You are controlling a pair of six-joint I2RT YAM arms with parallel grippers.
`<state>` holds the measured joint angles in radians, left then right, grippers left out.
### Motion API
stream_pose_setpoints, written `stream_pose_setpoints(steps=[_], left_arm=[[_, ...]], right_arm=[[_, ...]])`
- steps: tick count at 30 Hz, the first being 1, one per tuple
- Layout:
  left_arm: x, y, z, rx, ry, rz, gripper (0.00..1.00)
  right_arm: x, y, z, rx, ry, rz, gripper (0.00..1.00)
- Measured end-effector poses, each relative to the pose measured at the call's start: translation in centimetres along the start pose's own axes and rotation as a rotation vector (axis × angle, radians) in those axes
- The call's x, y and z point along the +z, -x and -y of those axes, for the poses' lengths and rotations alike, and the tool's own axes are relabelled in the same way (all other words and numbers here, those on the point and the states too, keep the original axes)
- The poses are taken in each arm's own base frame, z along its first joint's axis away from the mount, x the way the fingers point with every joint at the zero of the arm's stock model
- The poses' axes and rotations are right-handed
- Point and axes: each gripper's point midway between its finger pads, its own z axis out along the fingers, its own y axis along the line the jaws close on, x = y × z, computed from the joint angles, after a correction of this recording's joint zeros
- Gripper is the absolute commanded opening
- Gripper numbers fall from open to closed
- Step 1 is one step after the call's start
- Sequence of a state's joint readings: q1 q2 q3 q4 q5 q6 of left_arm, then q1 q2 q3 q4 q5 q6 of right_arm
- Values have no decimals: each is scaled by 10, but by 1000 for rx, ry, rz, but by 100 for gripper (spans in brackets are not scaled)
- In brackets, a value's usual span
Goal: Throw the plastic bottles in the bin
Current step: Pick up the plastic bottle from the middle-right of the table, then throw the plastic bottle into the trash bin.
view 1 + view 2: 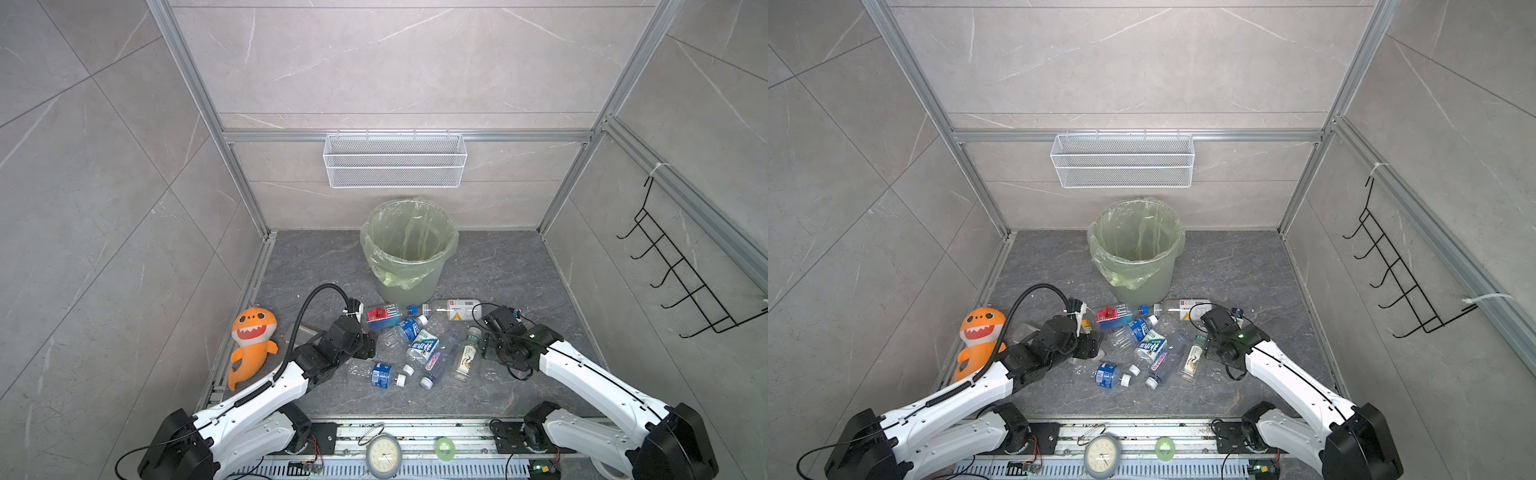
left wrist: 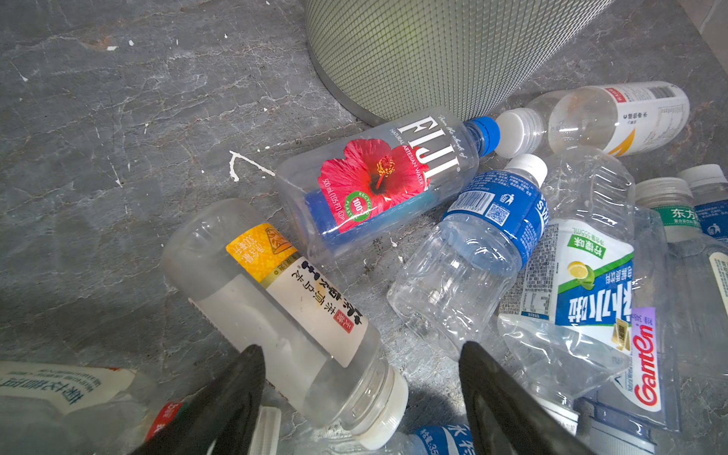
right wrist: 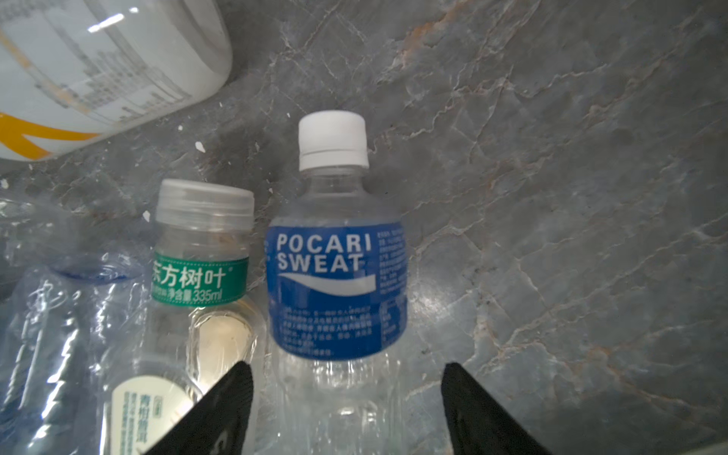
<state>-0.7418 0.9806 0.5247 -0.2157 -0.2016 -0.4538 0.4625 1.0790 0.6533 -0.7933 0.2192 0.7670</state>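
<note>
The orange plush shark [image 1: 251, 345] lies at the far left of the table [image 1: 519, 270], clear of the heap. It is not part of the job, so it is probably best left alone.

Next to it, the left pincer [image 2: 360, 346] is down low over a yellow-labelled bottle [image 2: 275, 291] that lies on its side. The pincer is spread and straddles the neck end. One finger is at the bottle wall and the other stands clear of the cap, so nothing is pinched yet. The neck is likely chosen because it is narrower and stiffer than the thin body.

Just beyond, a Fiji bottle [image 2: 374, 185] lies with its blue cap against the foot of the bin [image 1: 415, 291]. The bin stands upright at the middle back, and no bottle shows inside its green liner.

The other plastic bottles [image 1: 422, 347] lie heaped in front of the bin, between the two arms. All are on their sides and several overlap.

At the right edge of the heap, a Pocari Sweat bottle [image 3: 335, 291] lies beside a green-banded tea bottle [image 3: 201, 283]. The right pincer [image 3: 347, 364] is spread around its clear lower body, with a gap on each side. This looks like the approach to a grip.
</note>
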Motion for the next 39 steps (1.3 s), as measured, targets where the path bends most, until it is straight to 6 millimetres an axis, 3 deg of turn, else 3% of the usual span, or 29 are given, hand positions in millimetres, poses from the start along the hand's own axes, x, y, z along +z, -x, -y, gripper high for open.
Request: stream_pose_setpoints(steps=[7, 12, 19, 23, 29, 39], left_arm=[[3, -4, -1, 2, 3, -12, 80], [4, -7, -2, -2, 6, -19, 80], [9, -11, -3, -4, 15, -37, 80], [9, -11, -3, -4, 16, -37, 80], [9, -11, -3, -4, 15, -37, 80], [10, -14, -5, -9, 21, -41, 79]], right_arm=[[24, -12, -5, -5, 32, -74, 77], [27, -11, -7, -10, 34, -79, 75], [30, -11, -6, -23, 23, -84, 53], [26, -6, -6, -19, 28, -57, 53], [1, 11, -10, -46, 68, 94, 55], [-80, 37, -48, -185, 379, 425, 52]])
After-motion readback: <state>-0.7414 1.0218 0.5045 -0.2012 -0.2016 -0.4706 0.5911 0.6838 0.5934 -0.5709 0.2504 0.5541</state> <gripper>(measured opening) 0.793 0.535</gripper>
